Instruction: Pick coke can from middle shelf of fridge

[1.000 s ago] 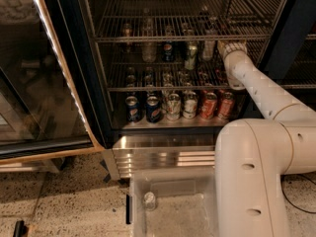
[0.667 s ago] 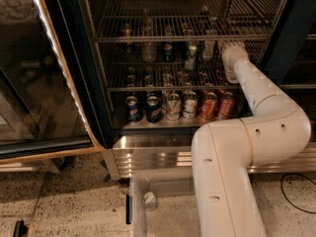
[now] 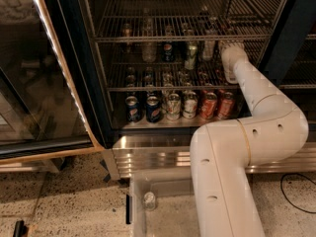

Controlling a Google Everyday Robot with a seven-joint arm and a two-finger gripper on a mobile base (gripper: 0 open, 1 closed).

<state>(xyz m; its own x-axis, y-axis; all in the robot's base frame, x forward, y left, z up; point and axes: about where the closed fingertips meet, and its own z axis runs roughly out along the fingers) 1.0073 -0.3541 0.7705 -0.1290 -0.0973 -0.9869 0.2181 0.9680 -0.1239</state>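
Reaching into the large black-framed display fridge (image 3: 81, 68) at right of centre, my white arm (image 3: 256, 98) holds the gripper (image 3: 230, 52) at the right end of the dark wire-grid middle shelf (image 3: 148, 88). Gripper state: cannot tell, as my wrist covers it. The small red coke can is not distinguishable; the wrist hides that part of the shelf. Orange-red cans (image 3: 208, 105) and blue Pepsi cans (image 3: 153, 108) stand in the row below.

blue Pepsi cans (image 3: 132, 108): 2 | pale cans (image 3: 173, 106): 2 | orange-red cans (image 3: 208, 105): 2 | end effector (image 3: 229, 52): 1, at middle shelf (image 3: 118, 88) right
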